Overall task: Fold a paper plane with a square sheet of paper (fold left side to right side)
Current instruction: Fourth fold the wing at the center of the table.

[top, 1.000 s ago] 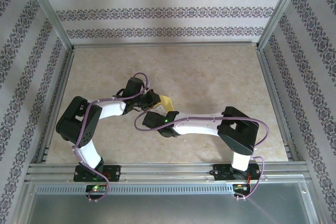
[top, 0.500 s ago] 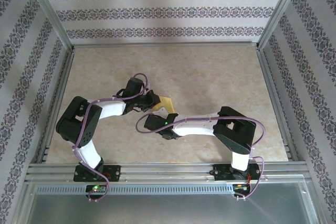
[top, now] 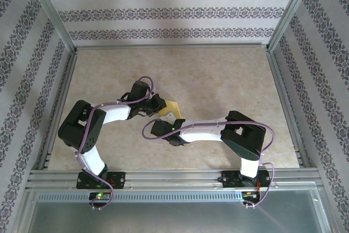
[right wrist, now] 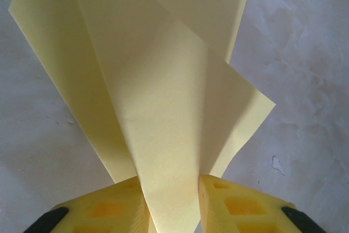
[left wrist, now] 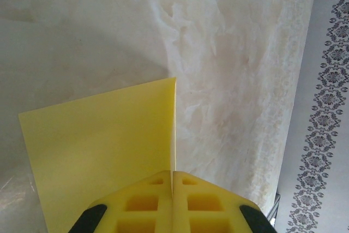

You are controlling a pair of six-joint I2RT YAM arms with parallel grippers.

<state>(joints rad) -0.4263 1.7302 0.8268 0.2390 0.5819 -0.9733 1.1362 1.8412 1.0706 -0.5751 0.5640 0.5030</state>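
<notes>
Marbled beige tabletop (top: 229, 75), patterned walls (top: 163, 12). Mid-table, the square sheet of paper (top: 173, 107) is held up between both wrists. The left gripper (left wrist: 173, 174) is clamped shut on one edge. The right gripper (right wrist: 172, 185) has slid toward 3 o'clock and narrowed; its fingers (right wrist: 109, 207) straddle a fold, not yet pinching. Judgement: second grasp forming. Bare tabletop from 12 to 3 o'clock; side rails (top: 283, 88) well apart.

- Top view: square sheet of paper (top: 173, 107) largely covered from above; only a small yellow patch shows, folds too small to read.
- Left wrist view: left claw (left wrist: 173, 174) and the sheet's near part cut by bottom edge.
- Right wrist view: sheet runs off top edge; right claw (right wrist: 173, 186) cut at bottom, paper covers the gap between its fingers.
</notes>
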